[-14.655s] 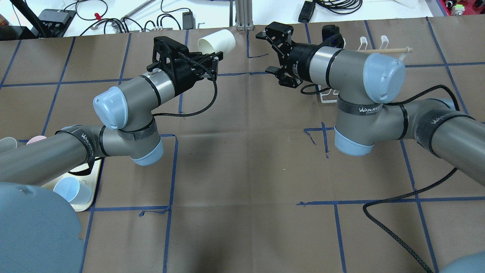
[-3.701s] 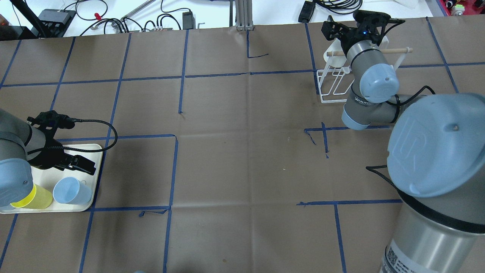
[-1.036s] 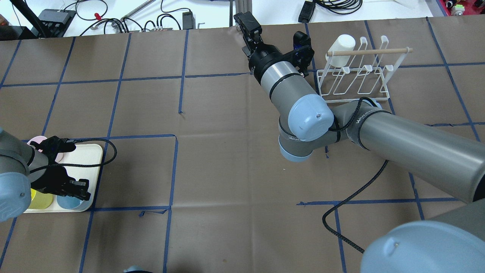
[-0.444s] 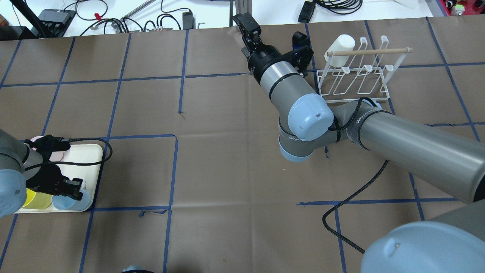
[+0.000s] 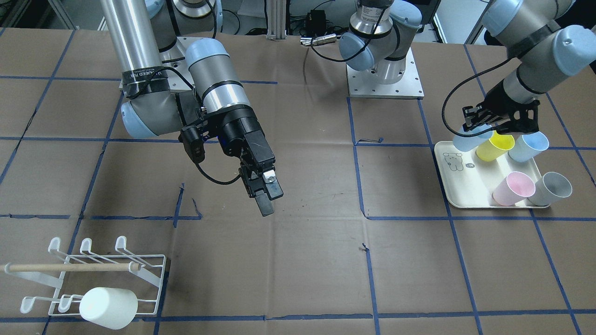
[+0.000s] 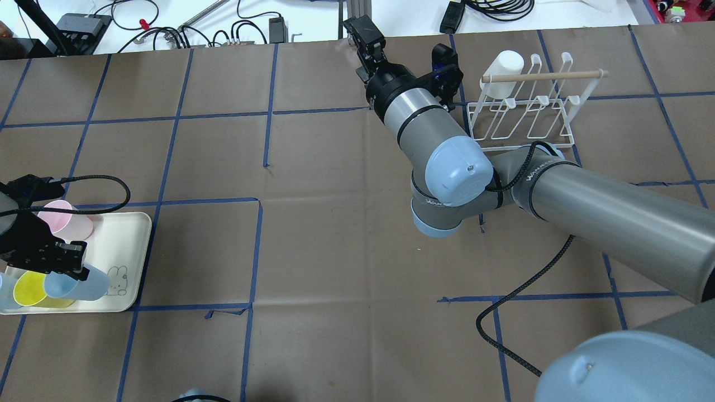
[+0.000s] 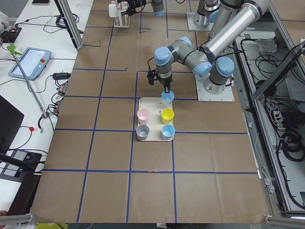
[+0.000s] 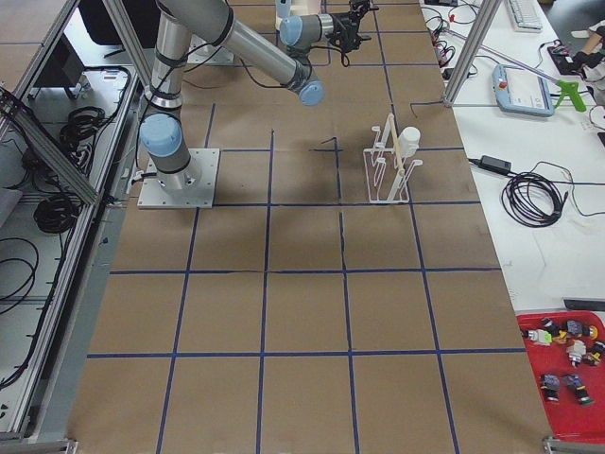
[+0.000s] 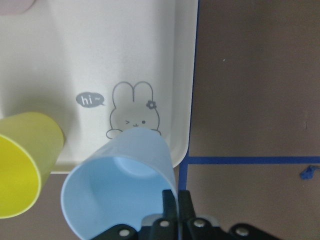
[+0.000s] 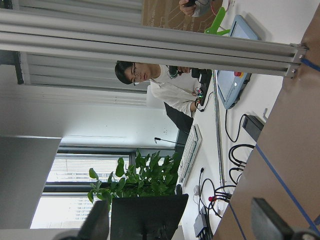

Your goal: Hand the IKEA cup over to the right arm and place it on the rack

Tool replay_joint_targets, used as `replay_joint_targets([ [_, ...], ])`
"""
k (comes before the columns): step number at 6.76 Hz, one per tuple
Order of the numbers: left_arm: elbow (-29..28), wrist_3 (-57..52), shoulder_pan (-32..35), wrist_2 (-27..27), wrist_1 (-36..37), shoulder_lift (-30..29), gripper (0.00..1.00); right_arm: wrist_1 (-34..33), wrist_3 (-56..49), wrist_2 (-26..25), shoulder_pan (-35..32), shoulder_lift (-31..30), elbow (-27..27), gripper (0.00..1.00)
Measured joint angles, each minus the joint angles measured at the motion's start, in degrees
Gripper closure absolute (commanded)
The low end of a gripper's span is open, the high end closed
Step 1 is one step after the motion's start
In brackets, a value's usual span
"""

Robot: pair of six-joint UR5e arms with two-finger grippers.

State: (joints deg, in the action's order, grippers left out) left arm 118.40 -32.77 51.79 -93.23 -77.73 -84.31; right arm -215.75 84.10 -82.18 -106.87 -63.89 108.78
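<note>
My left gripper (image 6: pixel 62 262) is shut on the rim of a light blue cup (image 6: pixel 78 282) and holds it tilted just above the cream tray (image 6: pixel 128 245). The left wrist view shows the fingers (image 9: pixel 172 202) pinching the wall of this blue cup (image 9: pixel 117 185). My right gripper (image 6: pixel 366 40) hangs open and empty over the far middle of the table, left of the white wire rack (image 6: pixel 522 120). Its fingers (image 10: pixel 270 222) stand wide apart. A white cup (image 6: pixel 503 64) hangs on the rack's left end, and it also shows in the front-facing view (image 5: pixel 109 307).
On the tray stand a yellow cup (image 5: pixel 496 146), another light blue cup (image 5: pixel 528 145), a pink cup (image 5: pixel 512 188) and a grey cup (image 5: pixel 551 188). A black cable (image 6: pixel 519 290) hangs under the right arm. Blue tape lines cross the brown table cover.
My left gripper has shut on the light blue cup and drawn it up and to the left, tilting it. The right arm has hardly moved. The white cup stays on the rack.
</note>
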Motion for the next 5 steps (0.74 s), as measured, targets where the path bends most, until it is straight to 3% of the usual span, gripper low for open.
replay_joint_targets([
  [2,-11.8,4.7,3.7,0.5,-7.9,-2.0,1.00,0.1,0.0,-0.1,0.0,0.4,0.0,0.00],
  [5,-24.3,6.6,10.4,6.3,-7.4,-8.2,1.00,0.0,0.1,0.2,0.0,1.2,-0.1,0.00],
])
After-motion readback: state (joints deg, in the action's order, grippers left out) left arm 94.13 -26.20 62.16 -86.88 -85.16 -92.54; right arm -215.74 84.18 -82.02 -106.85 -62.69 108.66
